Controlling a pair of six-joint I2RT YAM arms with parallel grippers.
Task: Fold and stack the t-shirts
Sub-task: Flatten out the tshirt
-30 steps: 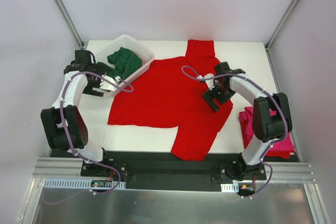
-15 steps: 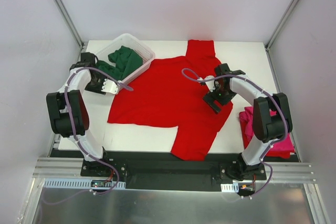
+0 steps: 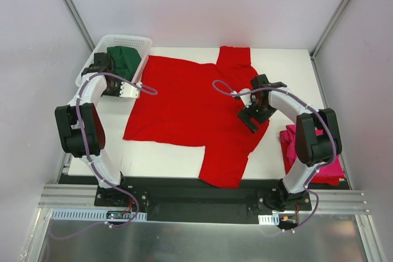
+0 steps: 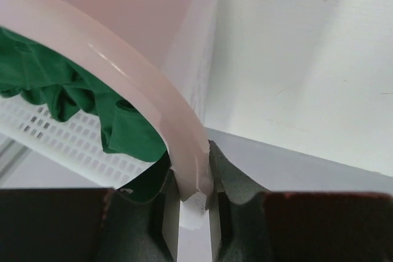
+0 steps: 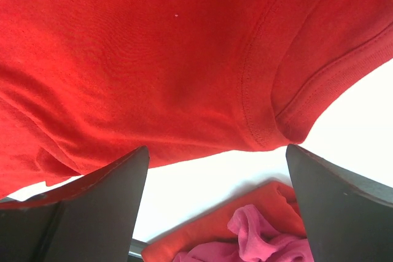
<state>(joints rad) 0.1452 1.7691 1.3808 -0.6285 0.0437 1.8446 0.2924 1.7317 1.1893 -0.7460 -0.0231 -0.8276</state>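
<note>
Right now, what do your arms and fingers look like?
Left arm and right arm match: white curved links between chunky black joint housings, each trailed by a looping lilac cable. The fingers are dark, flat-faced wedges.

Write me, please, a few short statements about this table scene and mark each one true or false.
1. The left gripper is clamped on the rim of the white basket. True.
2. The red t-shirt is folded into a neat square. False: it lies spread out on the table, sleeves out.
3. The right gripper is shut on a sleeve. False: its jaws stand wide open over the red t-shirt, holding nothing.
4. A dark green shirt lies inside the white basket. True.
5. The pink shirt lies on top of the red t-shirt. False: it sits apart from it, at the table's right edge.
</note>
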